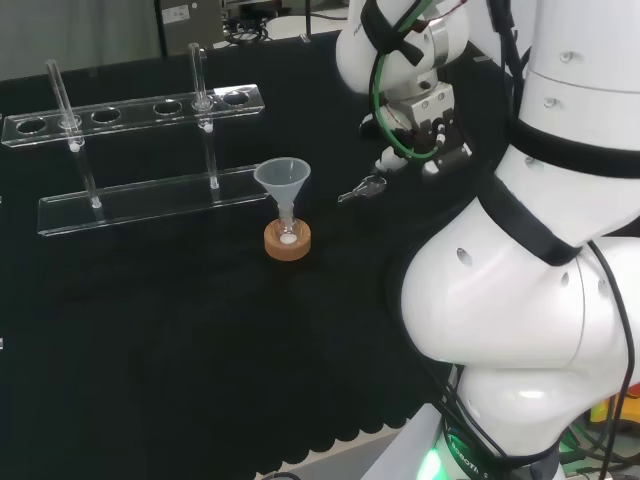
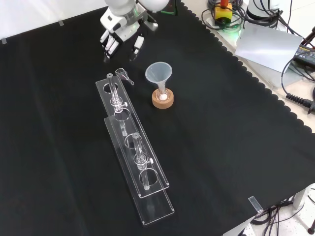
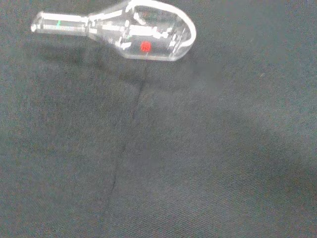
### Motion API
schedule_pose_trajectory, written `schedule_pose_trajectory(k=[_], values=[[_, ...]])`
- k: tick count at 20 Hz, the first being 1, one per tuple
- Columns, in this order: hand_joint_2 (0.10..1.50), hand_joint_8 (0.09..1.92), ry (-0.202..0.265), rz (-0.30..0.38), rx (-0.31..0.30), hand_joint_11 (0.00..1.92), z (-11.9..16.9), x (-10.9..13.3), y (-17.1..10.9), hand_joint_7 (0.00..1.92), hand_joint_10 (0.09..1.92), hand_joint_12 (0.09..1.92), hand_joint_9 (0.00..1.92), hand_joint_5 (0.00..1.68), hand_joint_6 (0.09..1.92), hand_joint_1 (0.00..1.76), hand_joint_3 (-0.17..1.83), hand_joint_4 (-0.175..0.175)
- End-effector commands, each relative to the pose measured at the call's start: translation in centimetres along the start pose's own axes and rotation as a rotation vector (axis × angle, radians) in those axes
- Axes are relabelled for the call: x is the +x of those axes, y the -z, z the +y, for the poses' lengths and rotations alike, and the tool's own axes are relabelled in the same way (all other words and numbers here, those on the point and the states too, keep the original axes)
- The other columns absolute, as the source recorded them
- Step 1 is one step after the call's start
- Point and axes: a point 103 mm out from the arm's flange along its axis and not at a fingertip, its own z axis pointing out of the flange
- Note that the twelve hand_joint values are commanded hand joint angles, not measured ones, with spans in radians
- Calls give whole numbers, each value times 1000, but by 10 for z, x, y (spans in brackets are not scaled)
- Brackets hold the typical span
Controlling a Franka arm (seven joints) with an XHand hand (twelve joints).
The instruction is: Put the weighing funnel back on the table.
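The weighing funnel (image 3: 130,30) lies on its side on the black cloth (image 2: 221,147), with nothing touching it in the wrist view, so the main part of the job looks done. In the front view it rests just beside the far end of the clear tube rack (image 2: 135,157), to the left of the big funnel (image 2: 158,73), which stands mouth up with its stem in a small flask on a cork ring (image 2: 162,101). The hand (image 2: 120,33) hangs above the cloth a little beyond the weighing funnel and apart from it. Its fingers (image 2: 110,47) point downward, fairly straight and slightly spread, with the thumb set off to one side, and they hold nothing. By my reading, what is left is only to lift the hand clear and draw the arm away without brushing the small piece or the rack. Some things are hard to settle: I cannot tell from the front view whether the weighing funnel touches the rack's end plate or merely lies next to it. In the head view the hand is largely masked by cables and the wrist fittings. A red spot shows inside the weighing funnel's bowl in the wrist view; it may be a reflection or a mark.
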Motion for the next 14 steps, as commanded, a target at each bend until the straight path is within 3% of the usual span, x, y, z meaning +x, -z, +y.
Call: schedule_pose_trajectory(k=[1,8,14], values=[[1046,670,-35,-15,-53,316,-40,-2,34,419,87,1302,815,413,130,800,-175,-30],[1048,654,-60,19,-87,369,-80,4,67,446,87,1293,844,431,118,793,-175,-31],[1052,653,-77,38,-106,377,-101,8,78,461,87,1291,858,434,113,780,-175,-32]])
